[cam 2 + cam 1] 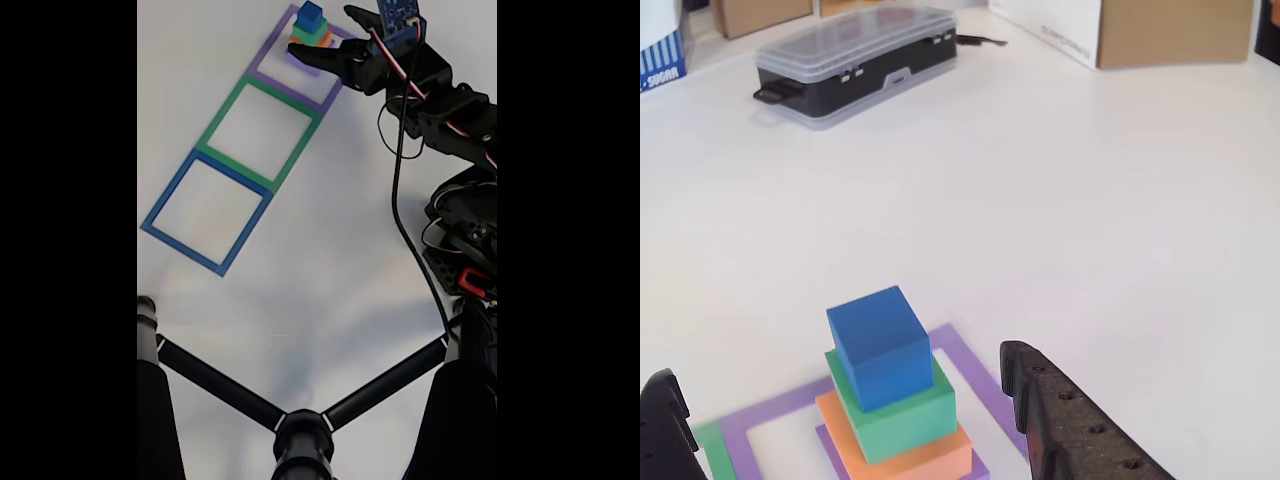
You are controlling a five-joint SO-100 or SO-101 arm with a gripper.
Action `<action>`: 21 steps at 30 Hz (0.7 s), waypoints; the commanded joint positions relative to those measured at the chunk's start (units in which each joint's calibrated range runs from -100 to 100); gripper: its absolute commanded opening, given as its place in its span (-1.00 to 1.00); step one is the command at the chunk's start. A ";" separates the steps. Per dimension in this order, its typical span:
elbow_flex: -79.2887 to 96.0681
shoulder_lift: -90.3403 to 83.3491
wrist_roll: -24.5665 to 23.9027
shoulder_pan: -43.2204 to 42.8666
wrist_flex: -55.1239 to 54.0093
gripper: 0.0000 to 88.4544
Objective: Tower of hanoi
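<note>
- Listing by the other view: blue cube (880,345) tops a stack, green block (902,412) under it, then an orange block, purple block at the bottom, all inside the purple square (970,365) on the white table (1060,200).
- Gripper (845,420) spread wide; one black finger (1065,420) stands right of the stack, the other at the left edge, neither touching a block.
- Handling, judged: blocks look like matte foam, so light, slightly yielding and not slippery; flat sides suit a pinch. Take the cube on two opposite side faces, above the green block, with a gentle squeeze so the lower tiers stay put.
- Case (855,62) with a clear lid and cardboard boxes (1170,30) sit well apart at the far side.
- Fixed view: stack (311,27) in the purple square (268,80) at the top; green square (222,110) and blue square (165,205) follow in a row, both vacant.
- Gripper (322,38) open around the stack; arm (450,110) reaches in from the right.
</note>
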 commanded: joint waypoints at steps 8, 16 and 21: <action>-8.94 9.66 0.00 -1.01 -6.05 -0.15; -13.39 16.23 0.00 -1.32 -8.56 -0.16; -14.30 18.00 0.00 -2.23 -9.29 -0.16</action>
